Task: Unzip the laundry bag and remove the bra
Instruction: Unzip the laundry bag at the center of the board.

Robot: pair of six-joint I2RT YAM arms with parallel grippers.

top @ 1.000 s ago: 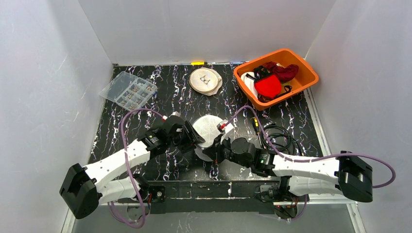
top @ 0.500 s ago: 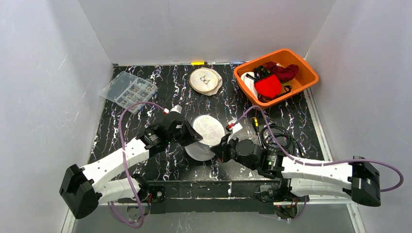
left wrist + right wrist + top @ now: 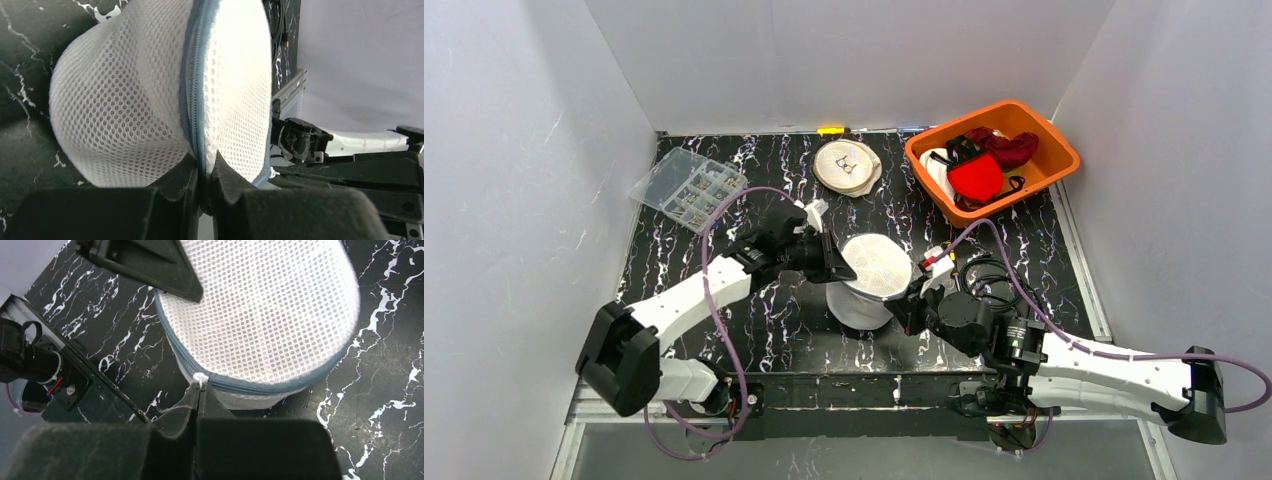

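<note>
A round white mesh laundry bag [image 3: 872,278] with a grey-blue zipper stands mid-table, lifted and tilted. My left gripper [image 3: 836,271] is shut on the bag's zipper seam at its left edge; the left wrist view shows the mesh bag [image 3: 150,85] pinched between the jaws [image 3: 205,172]. My right gripper [image 3: 911,310] is shut on the white zipper pull [image 3: 200,378] at the bag's near right edge [image 3: 260,310]. The bra is hidden; the bag's contents do not show.
An orange bin [image 3: 1054,140] with red and dark garments sits back right. A second round mesh bag [image 3: 848,165] lies at the back centre. A clear compartment box [image 3: 687,187] is back left. A black cable coil [image 3: 996,280] lies right of the bag.
Both grippers have carried the bag up and to the right. The left arm has stretched forward; the right arm has drawn back to the right, still on the pull.
</note>
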